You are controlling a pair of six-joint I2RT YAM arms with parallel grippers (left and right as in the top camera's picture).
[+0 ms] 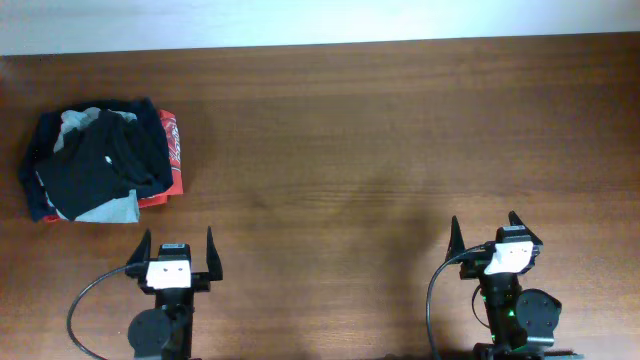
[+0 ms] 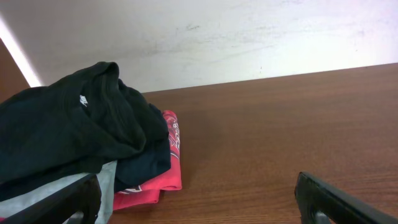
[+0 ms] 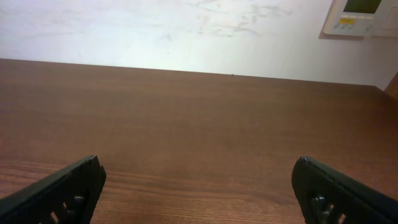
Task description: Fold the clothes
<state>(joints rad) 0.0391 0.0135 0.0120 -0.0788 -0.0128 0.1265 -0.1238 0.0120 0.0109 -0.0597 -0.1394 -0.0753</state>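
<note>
The black T-shirt (image 1: 98,160) lies crumpled on top of a pile of clothes at the far left of the table. In the left wrist view the black T-shirt (image 2: 68,134) shows a tiny white mark near its top. My left gripper (image 1: 175,243) is open and empty, at the near edge, just right of and nearer than the pile; in its own view the left gripper (image 2: 198,196) spans the pile's edge and bare wood. My right gripper (image 1: 484,226) is open and empty at the near right, far from the shirt. The right gripper (image 3: 198,180) sees table, white wall and a wall-mounted panel.
Under the black shirt lie a light grey garment (image 1: 112,209), a navy garment (image 1: 152,122) and a red-orange garment (image 1: 172,152). The red-orange garment (image 2: 163,177) pokes out at the pile's right side. A white wall (image 2: 249,31) stands behind the table (image 1: 380,130).
</note>
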